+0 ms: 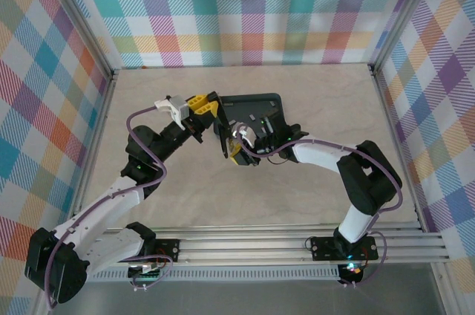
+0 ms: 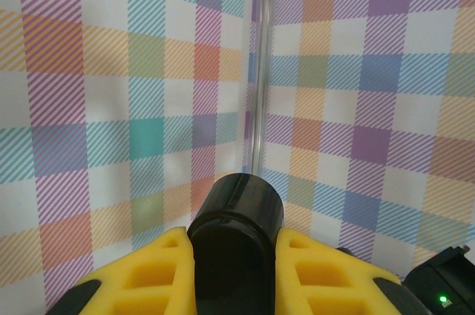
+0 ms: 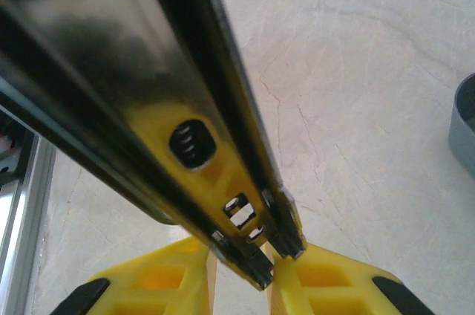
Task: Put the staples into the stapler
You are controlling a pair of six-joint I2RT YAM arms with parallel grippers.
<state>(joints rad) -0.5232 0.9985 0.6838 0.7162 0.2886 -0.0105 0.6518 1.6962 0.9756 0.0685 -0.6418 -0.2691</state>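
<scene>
Plainly, the stapler is rigid and glossy and probably slick, so a hold across its narrow sides suits it. The staples, faint pale slivers in the grey tray on the desk, look light and brittle and are best nipped along their long edges. The left pincer is pressed onto the stapler's rounded black end, its wrist tipped up toward the checked wall. The right pincer is part open at the end of the stapler's long rail, its forearm reaching leftward, low over the desk.
</scene>
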